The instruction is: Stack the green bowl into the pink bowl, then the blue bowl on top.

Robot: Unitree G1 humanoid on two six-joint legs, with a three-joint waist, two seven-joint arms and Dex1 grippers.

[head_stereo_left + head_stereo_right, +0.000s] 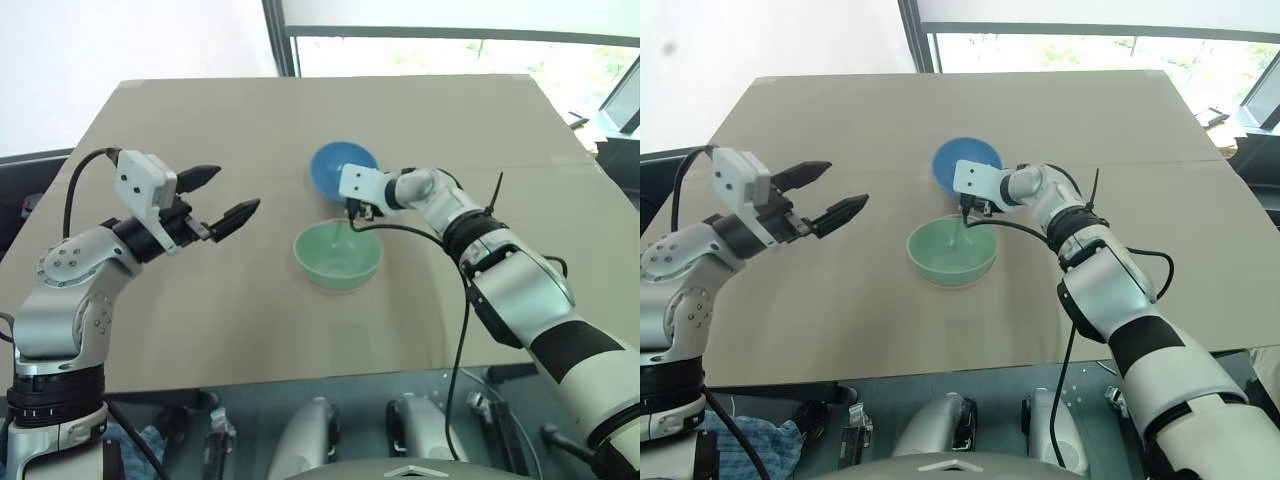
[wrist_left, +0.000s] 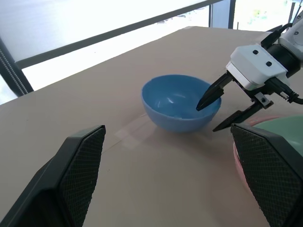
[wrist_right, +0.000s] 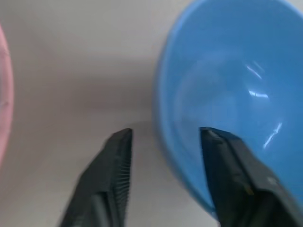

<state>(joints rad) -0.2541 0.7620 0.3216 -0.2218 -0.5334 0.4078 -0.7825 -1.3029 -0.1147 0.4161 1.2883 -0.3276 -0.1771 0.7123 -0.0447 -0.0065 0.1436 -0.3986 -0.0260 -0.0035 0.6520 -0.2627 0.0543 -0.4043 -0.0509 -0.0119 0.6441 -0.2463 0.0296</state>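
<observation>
My right gripper [image 3: 163, 135] sits at the near rim of the blue bowl [image 1: 343, 167], just above the middle of the left eye frame; one finger [image 3: 227, 156] is inside the bowl, the other [image 3: 116, 156] outside over the bare table [image 1: 200, 330], so the wall stands between them; the fingers are apart with the rim in the gap, and I cannot tell whether they press on it yet; the green bowl [image 1: 338, 255] lies at the centre of that frame, nested in the pink bowl [image 2: 241, 163], whose rim peeks out beneath it; the blue bowl stands just behind that pair, close to it; my left gripper [image 1: 222, 198] hangs at centre left, fingers spread wide and holding nothing, well apart from the bowls.
</observation>
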